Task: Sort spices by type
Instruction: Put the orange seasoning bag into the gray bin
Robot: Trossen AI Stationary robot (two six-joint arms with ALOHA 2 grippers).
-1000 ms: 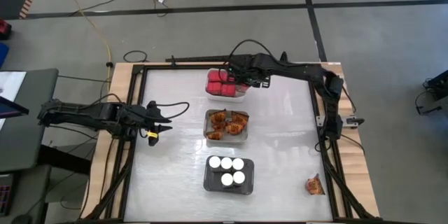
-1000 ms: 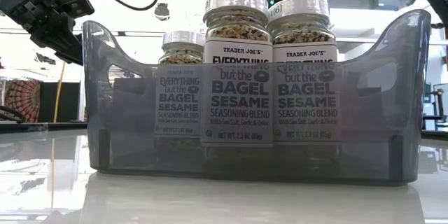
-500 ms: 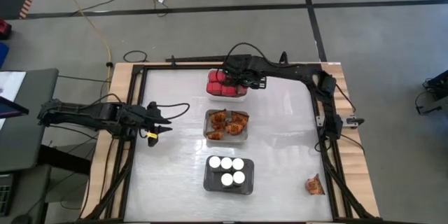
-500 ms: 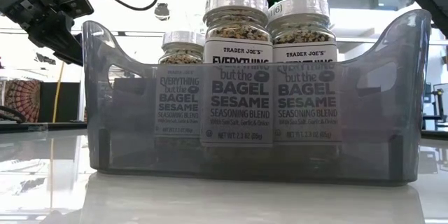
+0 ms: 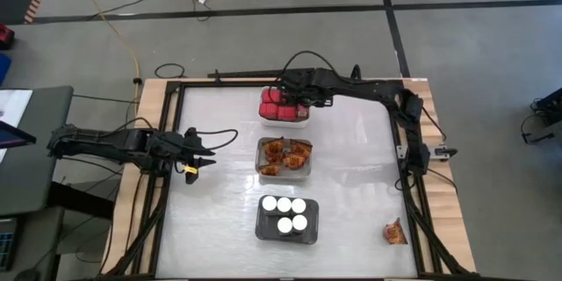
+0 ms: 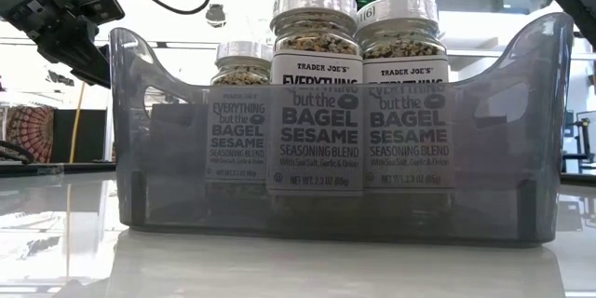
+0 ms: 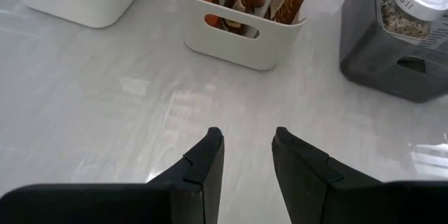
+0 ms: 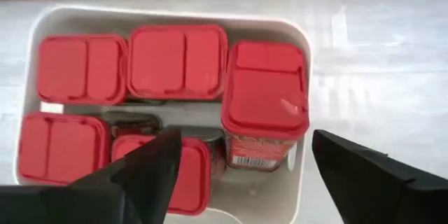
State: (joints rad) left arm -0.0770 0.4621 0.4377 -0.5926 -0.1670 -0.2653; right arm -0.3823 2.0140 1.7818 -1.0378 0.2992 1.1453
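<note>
My right fingers (image 8: 238,175) hang spread wide over the white tray (image 5: 284,121) at the far end of the table (image 5: 351,193), gripping nothing. Below them sit the red boxy containers (image 8: 266,98), five lids showing; the one nearest the tray's wall stands higher than the rest, with a printed label on its side too small to read.

The off-white tray (image 5: 284,173), the middle one of the row, holds the orange-brown crinkly packets (image 5: 285,154). On its near side stands the dark grey tray (image 6: 521,149) with five white-lidded jars (image 6: 315,93), their labels reading "TRADER JOE'S EVERYTHING but the BAGEL SESAME SEASONING BLEND".

One more orange-brown packet (image 5: 394,233) lies alone, well off from the middle tray, at the table's near right edge by the frame.

My left fingers (image 7: 245,164) wait at the table's left edge, well apart from the middle tray, parted by a narrow gap and empty, with bare tabletop between.
</note>
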